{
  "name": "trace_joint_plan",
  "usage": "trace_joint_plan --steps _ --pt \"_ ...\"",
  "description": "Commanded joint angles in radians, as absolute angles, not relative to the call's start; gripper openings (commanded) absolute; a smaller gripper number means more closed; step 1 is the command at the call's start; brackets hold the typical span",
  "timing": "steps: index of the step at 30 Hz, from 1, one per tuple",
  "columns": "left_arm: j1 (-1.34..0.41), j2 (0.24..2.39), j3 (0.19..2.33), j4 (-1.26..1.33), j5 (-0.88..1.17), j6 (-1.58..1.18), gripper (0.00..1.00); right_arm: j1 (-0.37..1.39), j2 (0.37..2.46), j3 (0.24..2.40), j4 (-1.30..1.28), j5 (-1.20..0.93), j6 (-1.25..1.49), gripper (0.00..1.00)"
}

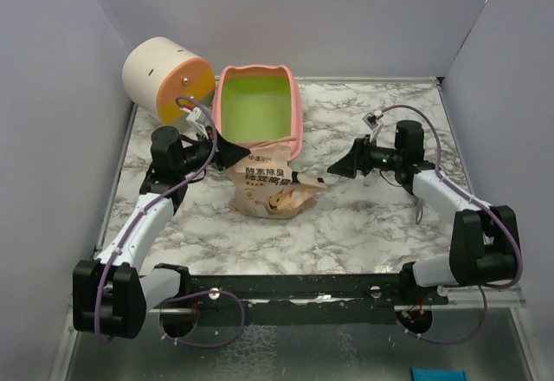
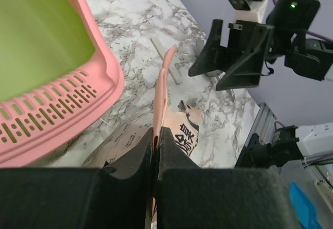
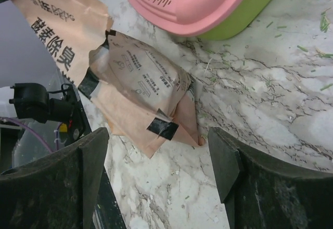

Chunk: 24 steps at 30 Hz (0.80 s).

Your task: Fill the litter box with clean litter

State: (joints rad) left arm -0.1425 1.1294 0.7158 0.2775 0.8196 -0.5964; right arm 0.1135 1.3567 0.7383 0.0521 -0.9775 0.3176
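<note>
"Left wrist view — are those jaws really shut on the bag?"

"Yes. The left gripper [image 2: 155,135] pinches the upper edge of the tan printed paper pouch [image 2: 183,135], its jaws closed flat with only the thin paper between them. The right gripper [image 3: 156,135] holds nothing. Its jaws stand wide apart, hovering near the pouch's other end and touching nothing."

"And the box?"

"The pink plastic rectangular litter box [image 1: 295,117], lime-green inside, sits on the white marbled tabletop [image 1: 372,216] just beyond the pouch, with its slotted ledge toward the arms. I see no clean litter in it. I take it the granules are inside the pouch."

"So how should this step go?"

"My judgement: with 1 end pinned, the right jaws should close squarely on the free end, well in from the corner, so the paper cannot slip. Then the 2 arms lift together and tip the pouch over the green basin — slowly and low over the rim, or granules may scatter across the tabletop."
</note>
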Motion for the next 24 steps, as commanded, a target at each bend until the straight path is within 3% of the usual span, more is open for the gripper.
trace_joint_plan --steps 1,10,18,24 --pt "-0.150 1.036 0.695 0.405 0.875 -0.536 0.00 0.143 1.471 0.819 0.117 -0.980 0.348 0.79" --pt "-0.149 0.912 0.536 0.717 0.785 -0.533 0.00 0.162 1.667 0.855 0.395 -1.164 0.475 0.77" --pt "-0.149 0.948 0.516 0.832 0.748 -0.538 0.00 0.210 1.770 0.776 1.063 -1.387 0.878 0.71" --pt "-0.149 0.969 0.536 0.866 0.697 -0.523 0.00 0.240 1.744 0.760 1.089 -1.414 0.864 0.67"
